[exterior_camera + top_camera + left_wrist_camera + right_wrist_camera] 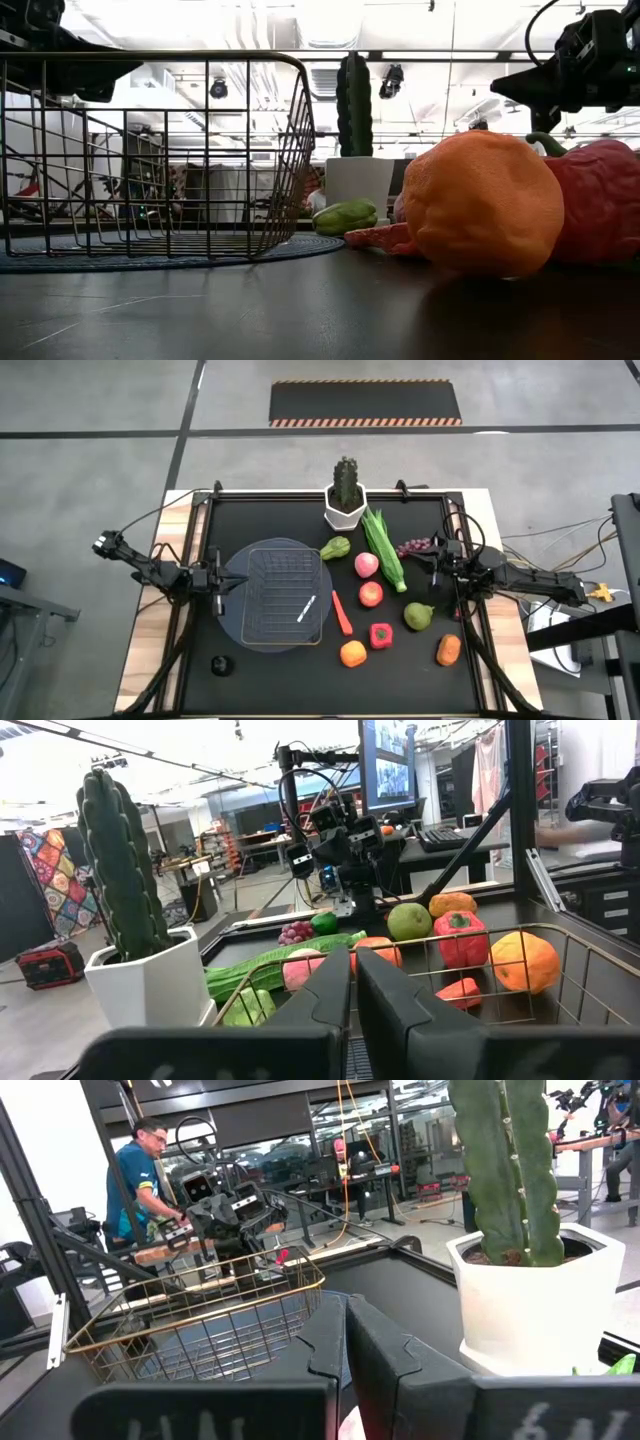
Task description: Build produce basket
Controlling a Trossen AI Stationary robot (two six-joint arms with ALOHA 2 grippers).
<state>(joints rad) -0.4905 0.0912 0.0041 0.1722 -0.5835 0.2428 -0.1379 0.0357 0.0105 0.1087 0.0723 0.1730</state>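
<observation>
- Basket is seen empty on a grey-blue disc at the table's left-centre; no produce has been put into it.
- Produce is spread to its right: a green pear, a pink apple, a red apple, a carrot, a pepper, two oranges, a second pear, grapes and a leafy stalk.
- Left gripper is held at the basket's left rim, fingers together, nothing held.
- Right gripper is poised by the grapes and the stalk, fingers pressed together, nothing held.
- Judged step: the start, with no first pick yet made.
- Next move, as judged: the right fingers must be parted and lowered over a nearby piece, probably the grapes or the second pear, then carried over the basket's rim.
- A white pot with a cactus stands behind the stalk, just beside it; it could be knocked on a reach there.
- A small dark object lies near the front left corner, apart from everything.
</observation>
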